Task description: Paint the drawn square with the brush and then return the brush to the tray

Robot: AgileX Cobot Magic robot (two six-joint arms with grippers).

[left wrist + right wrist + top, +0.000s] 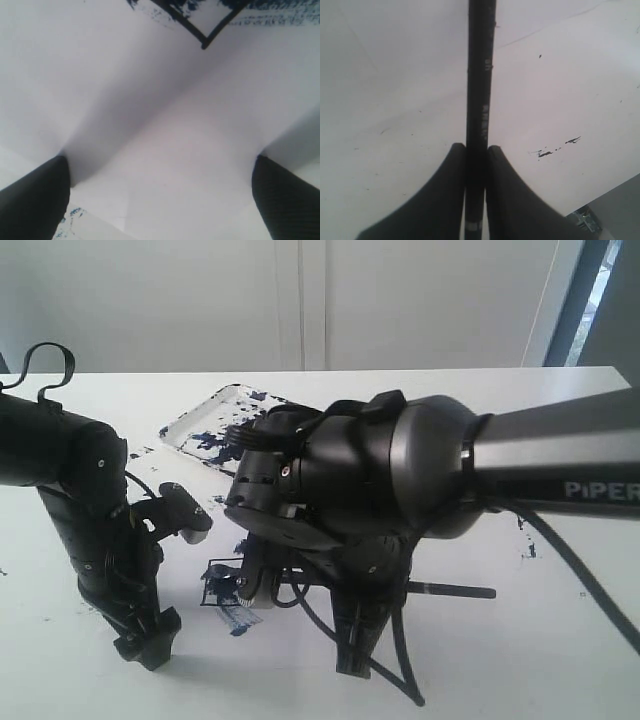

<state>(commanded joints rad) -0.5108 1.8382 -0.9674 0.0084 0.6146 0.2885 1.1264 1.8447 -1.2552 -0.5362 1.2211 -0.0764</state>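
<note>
Watching the right gripper (476,149): it's pinched tight on the brush (481,75) partway along the handle, to the right of the drawn square (232,592). The tray (205,412) sits at 11 o'clock from it. The left gripper (159,165) gapes wide, holding nothing. The brush looks light, stiff and skinny, so it probably twists easily and a mid-shaft hold seems smart.

Noted tray (200,407) at rear left of surface (560,640), behind drawn square (225,600). Found square on paper sheet (150,100), between left arm (100,540) and right arm (380,480), partly hidden by the latter. Logged brush (481,75) clamped in right claw (476,150), handle end jutting right of that arm. Placed left claw (159,160), spread, over sheet, left of square.
</note>
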